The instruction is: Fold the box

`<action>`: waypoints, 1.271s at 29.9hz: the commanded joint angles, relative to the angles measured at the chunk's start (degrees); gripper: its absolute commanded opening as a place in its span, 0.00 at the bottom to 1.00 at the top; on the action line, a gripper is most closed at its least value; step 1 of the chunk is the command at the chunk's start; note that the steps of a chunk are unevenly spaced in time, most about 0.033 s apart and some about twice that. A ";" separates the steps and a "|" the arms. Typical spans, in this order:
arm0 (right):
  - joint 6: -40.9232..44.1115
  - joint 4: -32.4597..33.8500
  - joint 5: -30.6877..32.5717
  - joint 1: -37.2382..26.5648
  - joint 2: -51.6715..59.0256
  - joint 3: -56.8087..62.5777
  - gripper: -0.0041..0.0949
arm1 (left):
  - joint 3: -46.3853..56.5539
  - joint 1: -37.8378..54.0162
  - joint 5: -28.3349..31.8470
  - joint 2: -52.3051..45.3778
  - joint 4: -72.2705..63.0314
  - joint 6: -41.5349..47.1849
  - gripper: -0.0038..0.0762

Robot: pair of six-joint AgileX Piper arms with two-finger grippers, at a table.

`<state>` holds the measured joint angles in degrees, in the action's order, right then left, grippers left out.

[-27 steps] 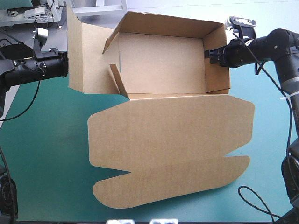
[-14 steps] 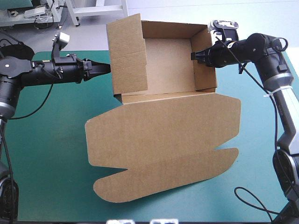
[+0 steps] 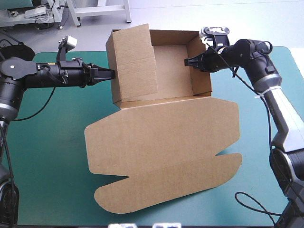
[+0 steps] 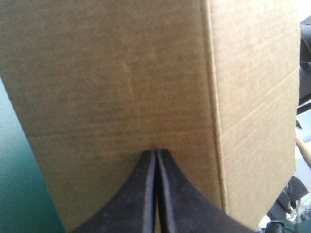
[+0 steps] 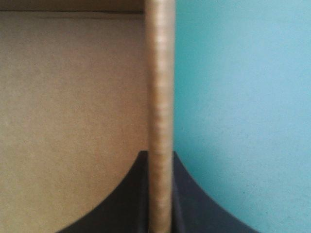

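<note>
The brown box (image 3: pixel 171 71) stands at the table's far middle as an open tray with its walls raised. Its lid (image 3: pixel 161 152) lies flat toward the near edge. My left gripper (image 3: pixel 111 73) is shut, its tip against the outside of the left wall (image 3: pixel 135 66). In the left wrist view the shut fingers (image 4: pixel 156 153) meet at that wall (image 4: pixel 121 73). My right gripper (image 3: pixel 186 62) is shut on the right wall's top edge. In the right wrist view the board's edge (image 5: pixel 159 87) runs between the fingers (image 5: pixel 160 160), with the tray's inside on one side and the cover on the other.
Bare teal-green cover (image 3: pixel 47 142) lies to the left of the lid, and more (image 3: pixel 266 156) to its right. The tray's back wall (image 3: pixel 173 37) reaches past the table's far edge.
The left wall, earlier spread outward, now stands upright. My left gripper moved right up to it. My right gripper moved left with the right wall, and the tray shifted left.
</note>
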<state>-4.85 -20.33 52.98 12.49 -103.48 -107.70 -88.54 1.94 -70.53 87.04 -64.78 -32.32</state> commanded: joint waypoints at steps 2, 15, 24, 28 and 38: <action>0.77 -3.26 -5.13 1.65 2.86 -1.60 0.03 | -1.58 -0.39 -1.22 -2.29 -1.29 -0.09 0.07; 2.85 -0.82 -6.60 2.01 1.00 -1.54 0.03 | -1.58 -0.39 -3.33 -2.29 -0.61 -0.23 0.43; 4.24 1.29 -8.71 3.95 -1.67 -1.54 0.03 | -1.58 -0.39 -3.33 -2.29 0.38 3.26 0.58; 4.85 1.30 -10.16 5.06 -1.82 -1.54 0.03 | -1.58 -0.39 -1.49 -2.29 7.86 6.92 0.58; 5.30 1.68 -12.70 10.24 -1.82 -1.66 0.03 | -1.58 -0.39 5.18 -2.29 20.70 13.47 0.58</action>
<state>-0.51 -14.72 44.43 21.11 -108.90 -107.42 -88.54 1.93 -69.00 86.97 -44.13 -19.68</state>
